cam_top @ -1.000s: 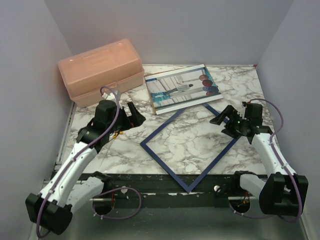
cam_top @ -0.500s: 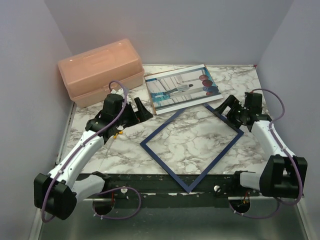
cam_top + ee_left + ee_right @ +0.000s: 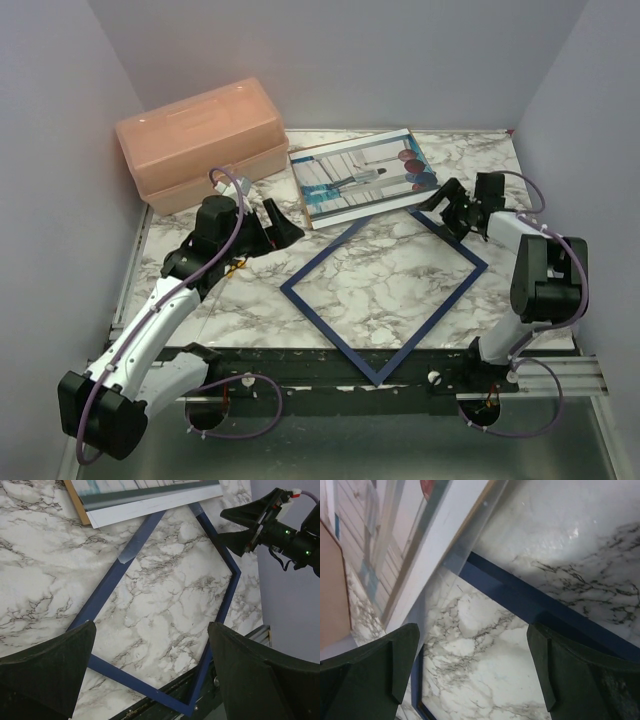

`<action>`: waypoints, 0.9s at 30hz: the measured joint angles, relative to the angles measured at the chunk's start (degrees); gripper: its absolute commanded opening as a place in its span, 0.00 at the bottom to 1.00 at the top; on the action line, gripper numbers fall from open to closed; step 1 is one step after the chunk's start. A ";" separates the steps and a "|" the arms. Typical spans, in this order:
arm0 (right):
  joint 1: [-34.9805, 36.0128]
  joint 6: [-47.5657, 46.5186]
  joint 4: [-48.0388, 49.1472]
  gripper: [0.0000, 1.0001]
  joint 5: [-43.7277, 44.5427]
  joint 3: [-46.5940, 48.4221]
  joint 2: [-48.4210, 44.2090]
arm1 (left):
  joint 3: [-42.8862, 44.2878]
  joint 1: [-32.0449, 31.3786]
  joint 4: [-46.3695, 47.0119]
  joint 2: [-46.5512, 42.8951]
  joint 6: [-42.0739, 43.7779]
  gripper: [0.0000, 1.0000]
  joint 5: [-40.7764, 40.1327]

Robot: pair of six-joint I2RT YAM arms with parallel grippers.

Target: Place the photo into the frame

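The photo [image 3: 365,178] lies flat at the back of the table on a brown backing board [image 3: 77,502], and its near edge overlaps the far corner of the frame. The navy frame [image 3: 328,336] lies flat as a diamond, with marble showing through it. My left gripper [image 3: 282,221] is open and empty, just left of the photo's near left corner; its wrist view shows the frame [image 3: 107,587] and photo [image 3: 150,492]. My right gripper [image 3: 447,200] is open and empty, low over the frame's far right edge [image 3: 520,597] beside the photo [image 3: 395,535].
A peach plastic box [image 3: 200,140] stands closed at the back left, close behind my left arm. The frame's near corner hangs over the table's front edge [image 3: 300,352]. Walls close in on the left, the right and the back.
My right gripper has moved back and a little left, from over the frame's right side to its far corner by the photo. My left gripper has shifted toward the photo. Photo and frame have not moved.
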 measured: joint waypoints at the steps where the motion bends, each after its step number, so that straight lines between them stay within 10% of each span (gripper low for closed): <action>1: 0.00 0.22 0.20 0.98 -0.61 0.85 1.14 | 0.00 0.00 -0.02 -0.09 0.24 0.98 0.26; 27: 0.00 13.27 26.91 0.56 -9.20 9.77 22.38 | -1.20 0.02 4.46 5.38 1.07 0.98 6.27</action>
